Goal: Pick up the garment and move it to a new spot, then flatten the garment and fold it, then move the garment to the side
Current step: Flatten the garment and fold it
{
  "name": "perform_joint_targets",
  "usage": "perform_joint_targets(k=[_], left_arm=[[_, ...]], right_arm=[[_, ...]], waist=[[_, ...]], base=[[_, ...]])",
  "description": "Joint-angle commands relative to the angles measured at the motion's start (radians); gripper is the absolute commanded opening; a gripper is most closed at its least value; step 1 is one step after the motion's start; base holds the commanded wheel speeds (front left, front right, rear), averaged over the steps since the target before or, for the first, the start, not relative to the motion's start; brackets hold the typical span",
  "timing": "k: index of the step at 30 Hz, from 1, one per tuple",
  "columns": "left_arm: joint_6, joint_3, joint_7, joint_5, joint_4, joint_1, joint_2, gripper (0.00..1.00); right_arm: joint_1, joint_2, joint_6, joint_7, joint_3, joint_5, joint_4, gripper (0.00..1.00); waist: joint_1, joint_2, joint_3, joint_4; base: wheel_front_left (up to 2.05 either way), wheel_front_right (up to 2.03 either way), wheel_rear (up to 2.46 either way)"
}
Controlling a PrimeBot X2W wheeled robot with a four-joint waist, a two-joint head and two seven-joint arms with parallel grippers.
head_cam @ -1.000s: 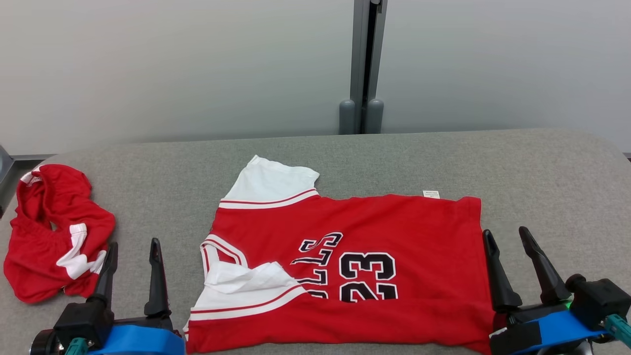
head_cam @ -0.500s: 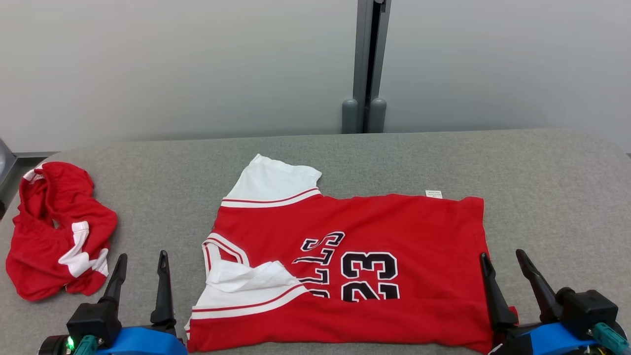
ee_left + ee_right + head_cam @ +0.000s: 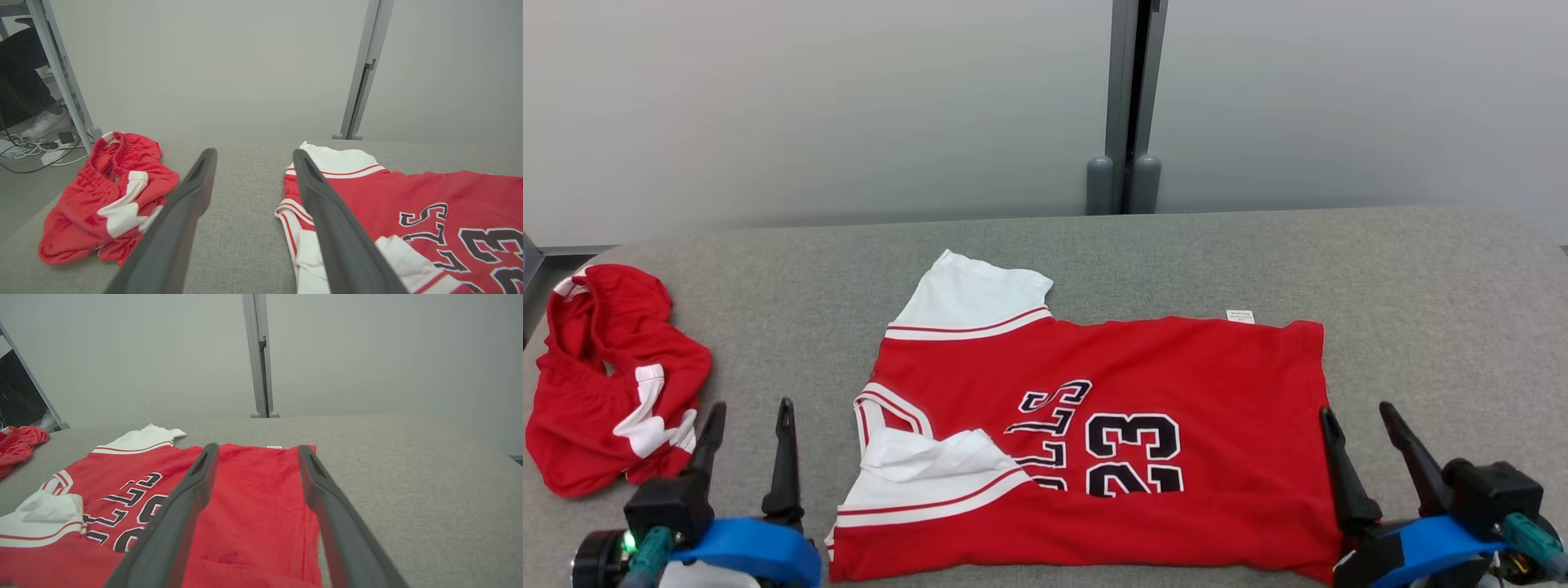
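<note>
The garment, a red jersey (image 3: 1217, 384) with white sleeves and the number 23, lies spread on the grey table (image 3: 1421, 286), collar to the left. Its near sleeve is crumpled over the chest. My left gripper (image 3: 752, 404) hovers open just left of the collar and sleeves, nothing between its fingers. In the left wrist view the left gripper (image 3: 254, 152) frames bare table, with the jersey (image 3: 429, 192) to its right. My right gripper (image 3: 1356, 408) stands open at the hem's near right corner. In the right wrist view the right gripper (image 3: 258, 446) straddles the jersey's (image 3: 253, 498) hem edge.
Crumpled red shorts (image 3: 613, 384) with white trim lie at the table's left end, also seen as the shorts (image 3: 110, 196) beside my left finger. A grey post (image 3: 1123, 106) stands behind the table. Off the left edge are floor cables and a person's shoe (image 3: 45, 122).
Both grippers have come down a little. The head view shifted slightly. The jersey and shorts lie as before.
</note>
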Motion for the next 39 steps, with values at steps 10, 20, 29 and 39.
perform_joint_targets(k=[10, 20, 29, 39], left_arm=[[-0.103, -0.017, 0.095, 0.018, 0.037, -0.337, 0.097, 1.00], [-0.192, -0.051, 0.246, 0.006, 0.153, -0.733, 0.142, 1.00], [-0.228, -0.141, 0.378, -0.026, 0.355, -0.988, 0.142, 1.00], [-0.232, -0.303, 0.494, -0.091, 0.542, -1.107, 0.161, 1.00]], right_arm=[[-0.206, -0.055, 0.001, 0.066, -0.023, -0.032, 0.025, 1.00], [-0.450, -0.090, 0.001, 0.113, 0.017, -0.023, 0.039, 1.00], [-0.572, -0.086, 0.001, 0.114, 0.062, -0.010, 0.075, 1.00], [-0.638, -0.072, 0.001, 0.085, 0.083, 0.000, 0.112, 1.00]], waist=[[0.0000, 0.0000, 0.103, -0.037], [0.0000, 0.0000, 0.321, -0.110], [0.0000, 0.0000, 0.468, -0.162], [0.0000, 0.0000, 0.557, -0.208]], base=[[0.00, 0.00, 0.00], [0.00, 0.00, 0.00], [0.00, 0.00, 0.00], [0.00, 0.00, 0.00]])
